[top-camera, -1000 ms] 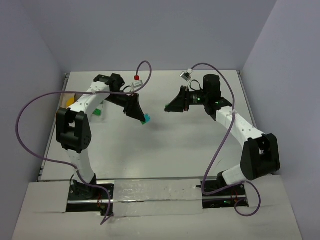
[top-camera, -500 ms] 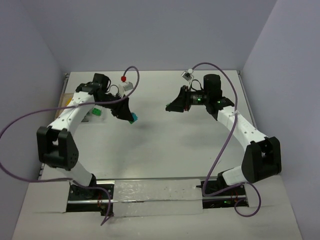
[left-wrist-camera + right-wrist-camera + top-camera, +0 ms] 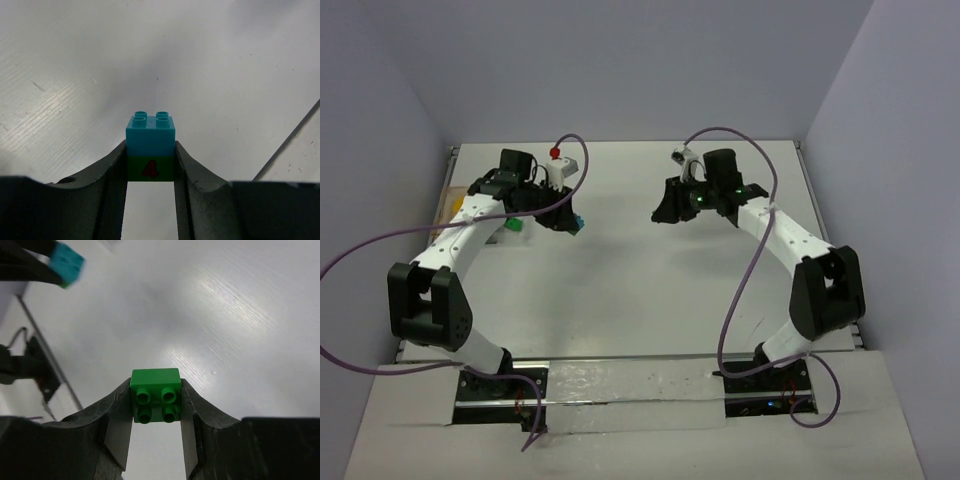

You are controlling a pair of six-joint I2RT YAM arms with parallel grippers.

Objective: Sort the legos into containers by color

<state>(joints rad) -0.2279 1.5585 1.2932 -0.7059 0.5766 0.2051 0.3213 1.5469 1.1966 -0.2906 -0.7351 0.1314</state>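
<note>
Left fingers (image 3: pixel 114 175): clamped on teal brick (image 3: pixel 150 134), held off the table (image 3: pixel 75 75) for colour sorting.
Right fingers (image 3: pixel 119 412): clamped on green brick (image 3: pixel 155 382), held likewise, judged awaiting drop-off.

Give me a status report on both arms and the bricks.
Left gripper shut on teal-over-green brick, held aloft. Right gripper shut on green brick, held aloft. Containers not clear enough to place.

table (image 3: pixel 650 290): white, matte | walls (image 3: pixel 620 60): pale lavender | near-edge strip (image 3: pixel 630 382): shiny, possibly tape
</note>
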